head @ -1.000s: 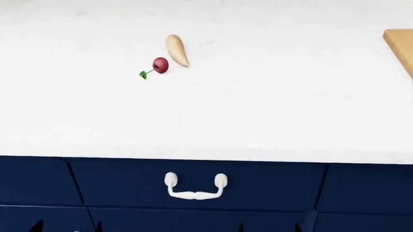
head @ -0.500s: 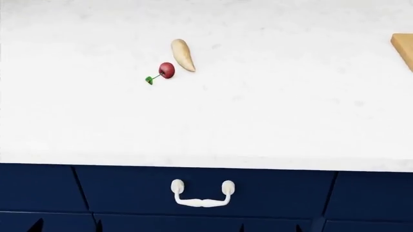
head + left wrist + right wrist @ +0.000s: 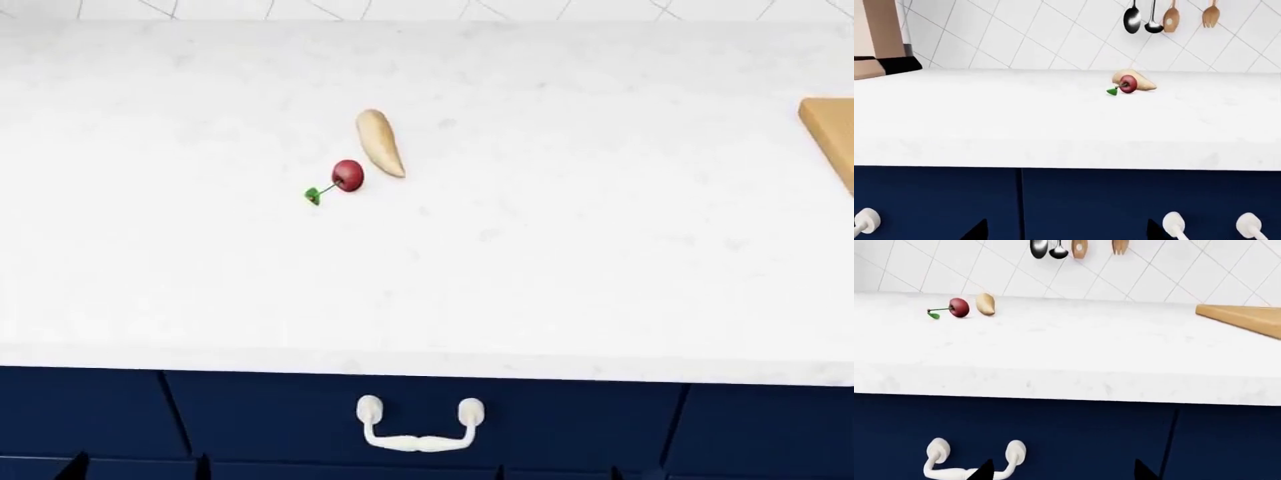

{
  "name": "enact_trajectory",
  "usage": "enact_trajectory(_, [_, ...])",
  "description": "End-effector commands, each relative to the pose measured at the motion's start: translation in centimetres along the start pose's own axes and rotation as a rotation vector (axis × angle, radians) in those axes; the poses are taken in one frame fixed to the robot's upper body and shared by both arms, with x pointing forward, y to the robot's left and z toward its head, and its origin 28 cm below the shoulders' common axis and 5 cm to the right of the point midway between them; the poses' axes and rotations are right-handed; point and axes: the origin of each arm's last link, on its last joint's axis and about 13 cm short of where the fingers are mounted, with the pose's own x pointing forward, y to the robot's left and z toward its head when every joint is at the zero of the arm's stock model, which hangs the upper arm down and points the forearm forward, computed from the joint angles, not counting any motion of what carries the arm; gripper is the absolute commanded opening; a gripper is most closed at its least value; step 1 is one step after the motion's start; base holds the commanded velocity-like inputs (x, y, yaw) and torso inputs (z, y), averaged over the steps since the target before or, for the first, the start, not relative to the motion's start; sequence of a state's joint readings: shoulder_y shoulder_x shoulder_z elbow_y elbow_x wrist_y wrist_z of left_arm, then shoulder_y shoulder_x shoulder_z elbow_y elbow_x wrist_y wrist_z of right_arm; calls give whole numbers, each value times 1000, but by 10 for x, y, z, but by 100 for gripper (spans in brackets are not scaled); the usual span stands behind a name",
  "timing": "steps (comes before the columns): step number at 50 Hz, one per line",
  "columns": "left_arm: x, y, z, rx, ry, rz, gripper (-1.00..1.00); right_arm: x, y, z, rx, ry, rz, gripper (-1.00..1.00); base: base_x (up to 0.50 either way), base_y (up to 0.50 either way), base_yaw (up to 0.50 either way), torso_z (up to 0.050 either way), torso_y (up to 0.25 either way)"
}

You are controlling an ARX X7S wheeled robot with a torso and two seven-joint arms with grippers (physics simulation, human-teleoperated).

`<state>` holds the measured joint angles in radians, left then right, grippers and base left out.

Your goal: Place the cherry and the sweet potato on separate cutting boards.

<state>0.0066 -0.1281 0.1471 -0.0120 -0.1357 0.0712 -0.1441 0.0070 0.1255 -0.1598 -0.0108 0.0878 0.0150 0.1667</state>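
The cherry point(image 3: 347, 176) and sweet potato point(image 3: 380, 143) lie touching on the countertop point(image 3: 561, 250) – left of centre, nearer the left arm – with both grippers' states impossible to tell.

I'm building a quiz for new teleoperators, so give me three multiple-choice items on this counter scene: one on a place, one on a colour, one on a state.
1. Where does the cherry lie in the head view?
A. on a cutting board
B. on the countertop beside the sweet potato
C. in a drawer

2. What colour are the cabinet fronts?
A. dark blue
B. white
C. honey wood

3. What state is the sweet potato in?
A. held in a pincer
B. lying free on the countertop
C. set on a board

Answers: 1 B, the cherry sits on white stone just left of the tuber, far from the cutting board at the right edge. 2 A, the drawer fronts under the stone are navy. 3 B, nothing grips it and no board is under it.
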Motion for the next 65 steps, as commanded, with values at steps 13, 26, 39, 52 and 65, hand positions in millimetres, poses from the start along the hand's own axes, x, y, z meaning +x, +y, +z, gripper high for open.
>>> enact_trajectory(13, [-5,-1,16,-37,62,-24,100,-1,-1,9,54,-19,3,100,0,0,0,42,0])
enact_trajectory(26, [45,19,128,-43,25,-97,100,16,-52,133,10,-81,53,100,0,0,0,0,0])
enact_trajectory(39, [88,9,163,-79,122,-172,100,55,-67,181,-45,-15,130,100,2,0,0,0,0])
enact_trajectory(52, [179,2,171,11,175,-197,100,121,-86,182,-45,4,100,100,421,0,0,0,0])
enact_trajectory(65, [163,-4,162,21,225,-258,100,113,-80,162,-33,63,134,100,500,0,0,0,0])
